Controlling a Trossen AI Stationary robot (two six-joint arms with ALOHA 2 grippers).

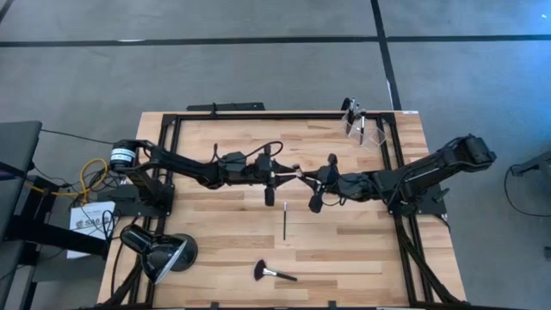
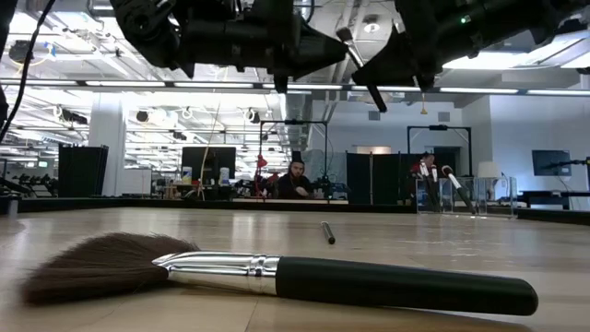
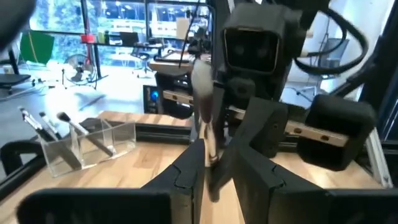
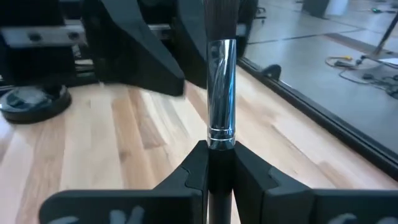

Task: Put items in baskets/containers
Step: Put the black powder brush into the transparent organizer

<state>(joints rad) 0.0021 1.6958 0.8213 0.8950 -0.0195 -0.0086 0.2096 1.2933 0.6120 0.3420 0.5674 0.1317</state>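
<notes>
Above the middle of the table (image 1: 344,258), the left gripper (image 1: 287,175) and right gripper (image 1: 312,179) meet tip to tip, only the right one clenched on one brush (image 4: 221,93), apparently a hand-over. The clear holder (image 1: 360,127) waits at the far right corner with brushes inside. A thin brush (image 1: 285,220) and the fluffy brush (image 1: 274,273) lie loose.

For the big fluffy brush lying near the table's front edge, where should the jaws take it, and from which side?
Grip the fluffy brush on its straight black handle, coming straight down from above with the jaws across it. It lies flat on the table; the handle is rigid and even, while the bristles are soft and splay.
</notes>
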